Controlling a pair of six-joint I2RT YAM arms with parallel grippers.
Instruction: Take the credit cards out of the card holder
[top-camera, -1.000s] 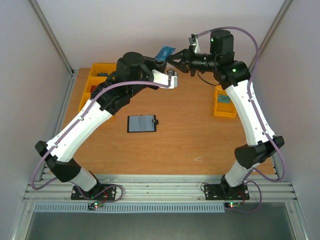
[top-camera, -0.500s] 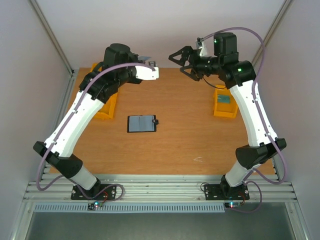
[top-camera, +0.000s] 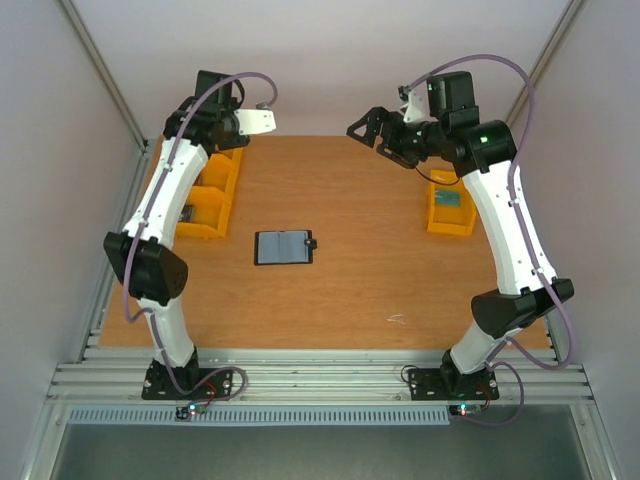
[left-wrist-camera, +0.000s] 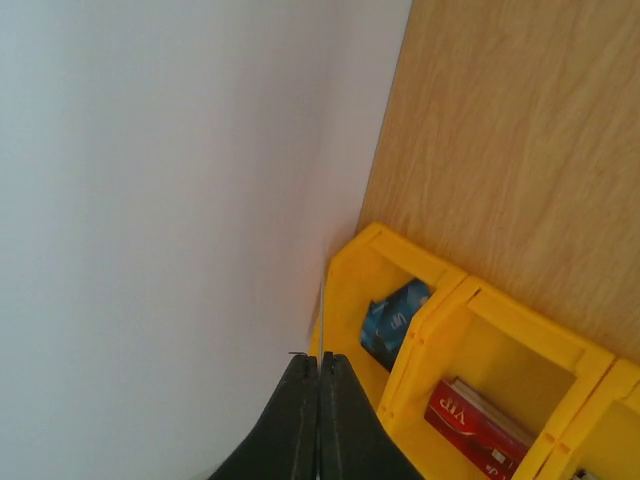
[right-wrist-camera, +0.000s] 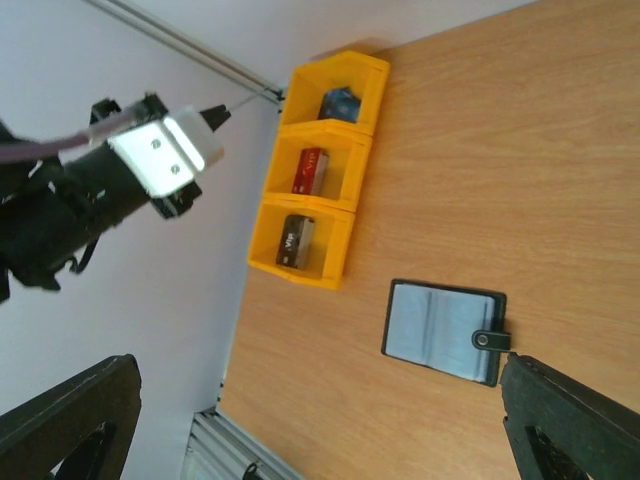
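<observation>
The card holder (top-camera: 284, 247) lies open and flat at mid-table, blue-grey panels up, snap tab to its right; it also shows in the right wrist view (right-wrist-camera: 440, 330). My left gripper (top-camera: 262, 112) is raised at the back left above the yellow bins (top-camera: 205, 190). It is shut (left-wrist-camera: 320, 362) on a credit card (left-wrist-camera: 322, 310) seen edge-on as a thin line. My right gripper (top-camera: 366, 135) hangs high at the back centre, open (right-wrist-camera: 320, 430) and holding nothing. A blue card (left-wrist-camera: 395, 320) and a red card (left-wrist-camera: 480, 425) rest in separate bin compartments.
The row of yellow bins (right-wrist-camera: 320, 170) stands along the left wall, with a black card (right-wrist-camera: 295, 238) in its nearest compartment. Another yellow bin (top-camera: 450, 210) sits at the right under the right arm. Walls enclose the table on the left, back and right.
The right gripper let go of the card and opened. The left arm swung left and back with the card, from the back centre to above the left bins.
</observation>
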